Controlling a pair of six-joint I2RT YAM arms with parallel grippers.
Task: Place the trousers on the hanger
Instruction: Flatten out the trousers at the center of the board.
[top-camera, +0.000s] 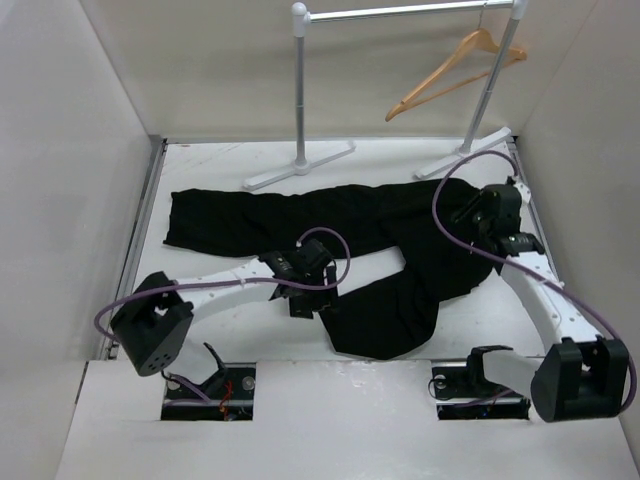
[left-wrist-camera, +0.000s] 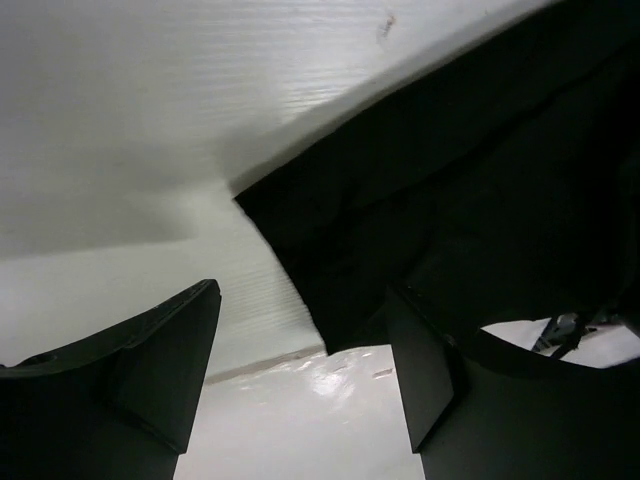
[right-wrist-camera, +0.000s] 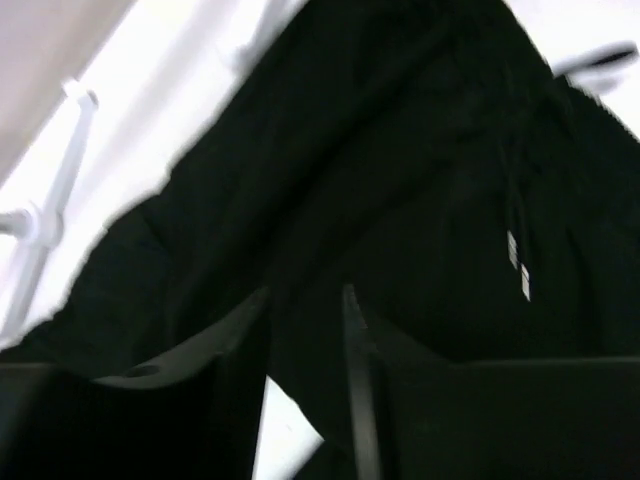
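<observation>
White table (top-camera: 215, 168) carries trousers (top-camera: 385, 245) and rail feet (top-camera: 298, 166).

Both arms are stretching out low; the left hand (left-wrist-camera: 305, 335) is gaping wide, the right hand (right-wrist-camera: 305, 325) is standing narrowly parted.

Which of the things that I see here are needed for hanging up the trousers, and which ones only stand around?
Needed for the job: the trousers; the hanger; the clothes rail.
Only standing around: the table.
</observation>
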